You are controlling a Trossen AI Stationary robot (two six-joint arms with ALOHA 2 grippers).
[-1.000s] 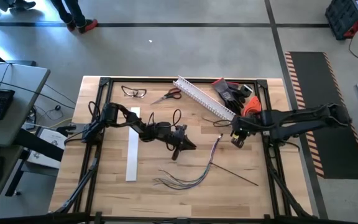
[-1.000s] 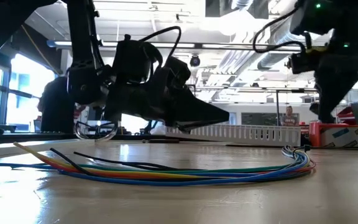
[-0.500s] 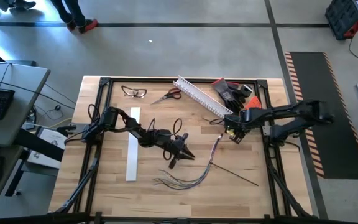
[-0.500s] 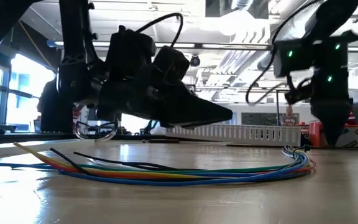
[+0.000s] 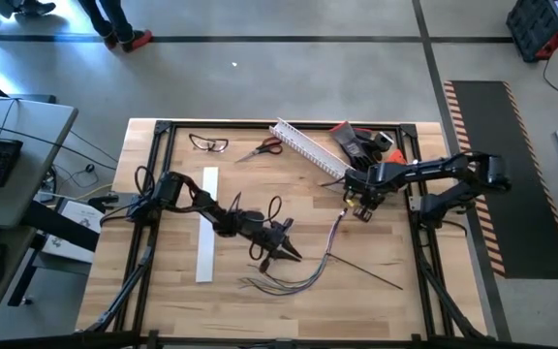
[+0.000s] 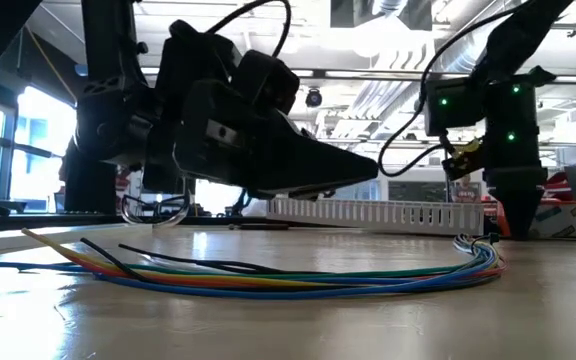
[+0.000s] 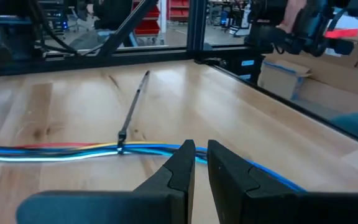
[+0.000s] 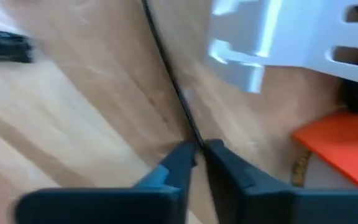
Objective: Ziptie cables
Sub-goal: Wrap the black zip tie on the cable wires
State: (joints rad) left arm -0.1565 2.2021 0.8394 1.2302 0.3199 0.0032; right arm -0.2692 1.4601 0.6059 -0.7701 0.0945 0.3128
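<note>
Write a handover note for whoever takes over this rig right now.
Left gripper: shut, empty, low over the cables mid-table.
Right gripper: shut, apparently pinching a ziptie by its tip, near the channel.
Second ziptie: looped around the cables, its tail sticking out over the table.
Done: one ziptie is around the cables, holding them in a bundle.
Left: wrap the other ziptie around the cables and cinch it.

- My overhead view is evenly lit, with a bright patch of daylight on the floor (image 5: 27, 48) at the far left corner.
- At table height my arms read as backlit silhouettes against ceiling lights (image 6: 388, 40) (glare off the tabletop (image 6: 298, 320) too).
- My right wrist view is motion-blurred; the white slotted channel (image 8: 291, 37) smears.
</note>
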